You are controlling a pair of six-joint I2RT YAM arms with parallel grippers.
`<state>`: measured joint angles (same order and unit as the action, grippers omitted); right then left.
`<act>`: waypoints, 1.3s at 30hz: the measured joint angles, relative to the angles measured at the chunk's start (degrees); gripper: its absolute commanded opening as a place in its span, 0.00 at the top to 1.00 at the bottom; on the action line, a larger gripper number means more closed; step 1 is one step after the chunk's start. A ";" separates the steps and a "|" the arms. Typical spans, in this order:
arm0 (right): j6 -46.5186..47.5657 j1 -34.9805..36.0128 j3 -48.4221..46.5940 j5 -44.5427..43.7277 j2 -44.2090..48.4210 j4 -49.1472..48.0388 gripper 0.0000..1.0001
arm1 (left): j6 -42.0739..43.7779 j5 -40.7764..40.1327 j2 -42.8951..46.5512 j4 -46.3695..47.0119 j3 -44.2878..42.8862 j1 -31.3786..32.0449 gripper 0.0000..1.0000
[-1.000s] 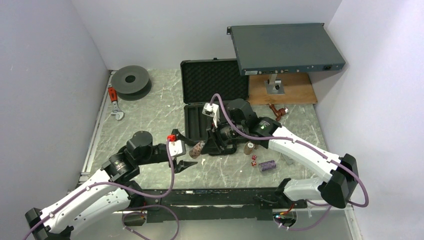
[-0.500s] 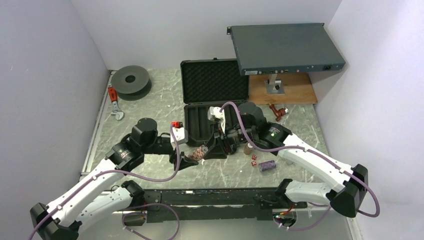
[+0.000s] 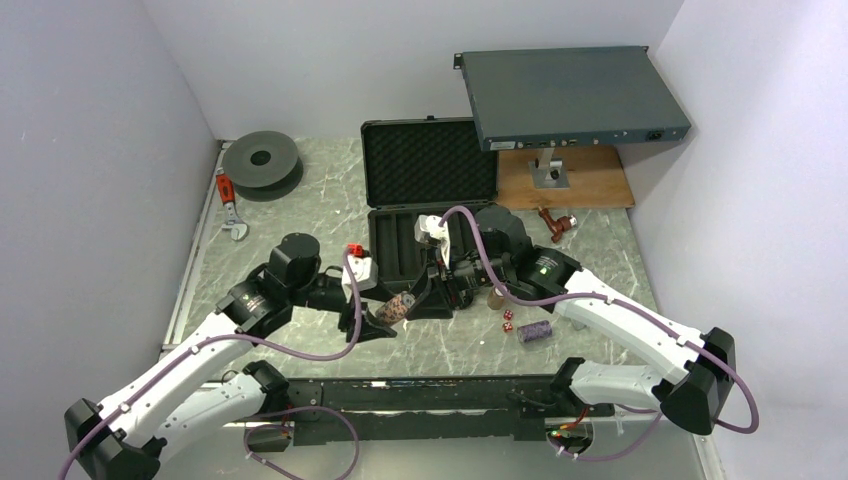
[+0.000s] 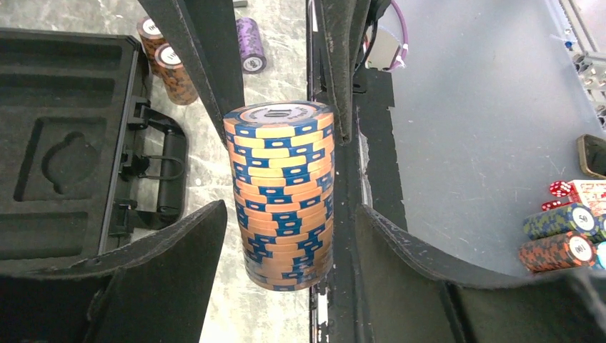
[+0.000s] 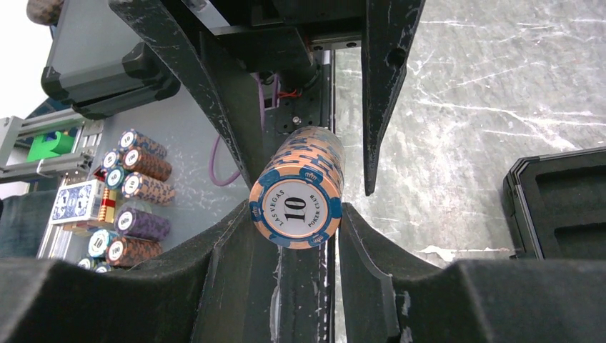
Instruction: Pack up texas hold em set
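A brown-orange and blue chip stack [image 3: 398, 308] lies sideways well above the table, in front of the open black case [image 3: 428, 160]. My right gripper [image 3: 417, 298] is shut on the stack, and the right wrist view shows its "10" face [image 5: 299, 204] pinched between the pads [image 5: 227, 251]. My left gripper [image 3: 384, 320] faces it from the left. Its fingers [image 4: 168, 268] straddle the same stack [image 4: 282, 186], open with a gap on each side. The slotted tray [image 4: 64, 143] lies beside the case handle [image 4: 161, 171]. A purple stack [image 3: 534, 331], a brown stack [image 3: 497, 295] and red dice [image 3: 507, 320] lie right of the case.
A large grey rack box [image 3: 570, 95] stands on a wooden board [image 3: 600, 185] at the back right. A dark spool [image 3: 262, 158] and a red-handled tool [image 3: 229, 203] lie at the back left. More chip stacks [image 4: 564, 239] sit beyond the table's near edge.
My left arm has turned its wrist and narrowed its fingers a little around the chip stack. The right gripper shifted slightly and keeps its hold on the stack.
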<state>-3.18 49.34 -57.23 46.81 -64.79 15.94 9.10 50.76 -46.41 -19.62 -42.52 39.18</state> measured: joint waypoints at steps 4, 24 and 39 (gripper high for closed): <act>-0.02 0.00 0.11 0.00 0.00 -0.17 1.00 | -0.46 0.17 -1.11 -0.52 -0.26 0.00 0.34; -0.26 0.00 0.63 -1.01 -0.13 -0.24 1.00 | -1.38 2.08 -2.29 -0.79 -0.37 -1.33 1.00; -2.71 0.22 0.66 -13.20 1.84 -4.55 0.00 | -1.60 -4.22 -2.23 -2.40 -0.48 -1.68 1.00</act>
<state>-5.89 49.56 -56.58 33.61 -62.96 11.40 7.51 46.54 -48.64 -22.02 -43.00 37.50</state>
